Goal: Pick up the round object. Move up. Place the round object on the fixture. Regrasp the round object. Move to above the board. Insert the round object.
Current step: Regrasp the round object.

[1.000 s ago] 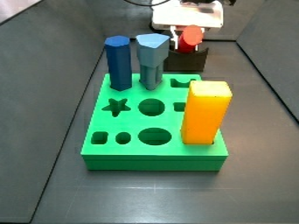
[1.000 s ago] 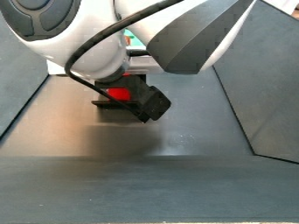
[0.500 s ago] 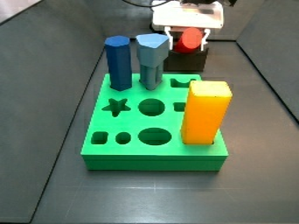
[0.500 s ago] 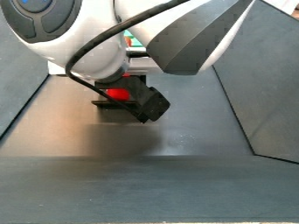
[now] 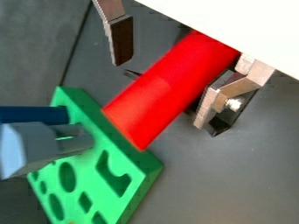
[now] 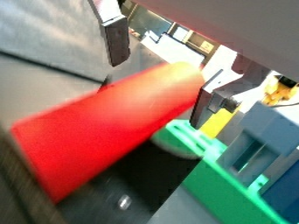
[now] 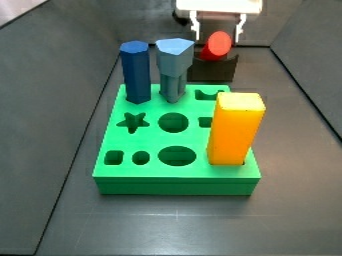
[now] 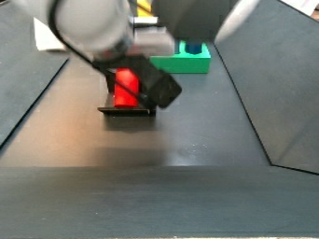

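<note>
Red round object [image 7: 217,43] lies on the dark fixture [image 7: 213,69] behind the green board [image 7: 174,140]. Above it hangs the gripper [image 5: 176,74], its fingers [image 5: 117,35] spread apart either side of the peg, not clamping it.

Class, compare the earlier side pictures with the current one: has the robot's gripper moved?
Yes. In a side view the gripper has risen, away from the dark fixture, leaving the bright red cylinder peg on it.

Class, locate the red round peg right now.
The round object lies on the fixture behind the board in a side view, just under the gripper.
</note>
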You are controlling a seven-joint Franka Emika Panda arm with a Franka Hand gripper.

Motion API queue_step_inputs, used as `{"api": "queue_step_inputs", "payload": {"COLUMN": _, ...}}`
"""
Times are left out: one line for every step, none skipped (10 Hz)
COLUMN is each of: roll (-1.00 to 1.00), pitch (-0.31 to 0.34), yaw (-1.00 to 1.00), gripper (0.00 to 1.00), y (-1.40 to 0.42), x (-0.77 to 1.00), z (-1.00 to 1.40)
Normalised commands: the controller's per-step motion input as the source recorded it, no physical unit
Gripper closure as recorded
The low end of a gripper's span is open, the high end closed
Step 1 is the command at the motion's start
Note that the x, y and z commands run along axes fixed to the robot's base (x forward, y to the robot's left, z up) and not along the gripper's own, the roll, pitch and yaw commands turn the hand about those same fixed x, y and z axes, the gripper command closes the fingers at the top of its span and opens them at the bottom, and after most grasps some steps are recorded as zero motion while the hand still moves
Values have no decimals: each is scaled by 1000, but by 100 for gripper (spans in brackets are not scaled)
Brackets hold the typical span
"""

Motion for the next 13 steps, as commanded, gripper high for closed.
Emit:
{"api": "queue_step_inputs", "payload": {"roll": 17, "pitch": 13, "yaw": 5, "gripper": 0, "y": 4, "x": -37, "z": 879}}
{"api": "queue_step_inputs", "payload": {"roll": 17, "pitch": 16, "yaw": 7, "gripper": 0, "y": 10, "x": -36, "z": 621}}
{"api": "queue_step_inputs", "payload": {"roll": 17, "pitch": 17, "yaw": 7, "gripper": 0, "y": 11, "x": -34, "z": 424}}
{"api": "queue_step_inputs", "payload": {"roll": 17, "pitch": 20, "yaw": 7, "gripper": 0, "y": 10, "x": -35, "z": 224}}
{"api": "queue_step_inputs", "payload": {"roll": 1000, "pitch": 31, "yaw": 28, "gripper": 0, "y": -1000, "x": -25, "z": 958}}
{"api": "queue_step_inputs", "payload": {"roll": 1000, "pitch": 30, "yaw": 28, "gripper": 0, "y": -1000, "x": -15, "z": 938}}
{"api": "queue_step_inputs", "payload": {"roll": 1000, "pitch": 22, "yaw": 27, "gripper": 0, "y": -1000, "x": -48, "z": 931}}
{"api": "queue_step_inputs", "payload": {"roll": 1000, "pitch": 17, "yaw": 27, "gripper": 0, "y": -1000, "x": -72, "z": 908}}
{"api": "queue_step_inputs", "payload": {"roll": 1000, "pitch": 11, "yaw": 27, "gripper": 0, "y": -793, "x": -66, "z": 627}}
{"api": "queue_step_inputs", "payload": {"roll": 1000, "pitch": 11, "yaw": 27, "gripper": 0, "y": -592, "x": -42, "z": 381}}
{"api": "queue_step_inputs", "payload": {"roll": 1000, "pitch": 10, "yaw": 28, "gripper": 0, "y": -386, "x": -20, "z": 136}}
{"api": "queue_step_inputs", "payload": {"roll": 1000, "pitch": 10, "yaw": 28, "gripper": 0, "y": -253, "x": -1, "z": 37}}
{"api": "queue_step_inputs", "payload": {"roll": 1000, "pitch": 12, "yaw": 29, "gripper": 0, "y": -6, "x": 1, "z": 42}}
